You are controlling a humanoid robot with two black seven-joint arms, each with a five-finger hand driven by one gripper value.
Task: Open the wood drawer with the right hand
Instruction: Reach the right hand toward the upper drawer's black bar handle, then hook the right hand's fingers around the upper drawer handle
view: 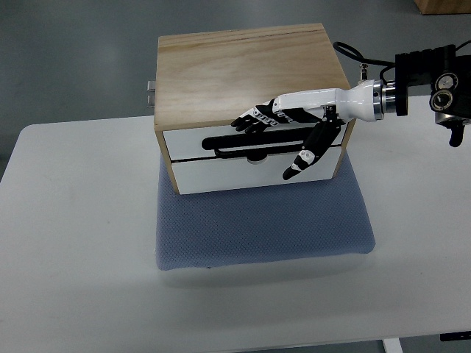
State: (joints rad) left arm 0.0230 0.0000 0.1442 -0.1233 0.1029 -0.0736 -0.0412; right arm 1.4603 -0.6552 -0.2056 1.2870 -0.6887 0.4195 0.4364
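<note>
Item: wood drawer (254, 147), 2 white fronts, shut, on blue mat (265, 220) toward table (73, 220) far edge. Rigid; probably slides stiffly. Grip point: black bar handle (243, 141). Right hand (294, 129) at upper front, fingers spread, clamped on nothing.

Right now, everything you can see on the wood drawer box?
The wood drawer box is a light wooden cabinet with two white drawer fronts, a black bar handle on the upper one. Both drawers look shut. It stands upright on the blue mat. The right robot hand lies over its front top edge, fingers spread near the handle, thumb hanging down; no grip is visible.
</note>
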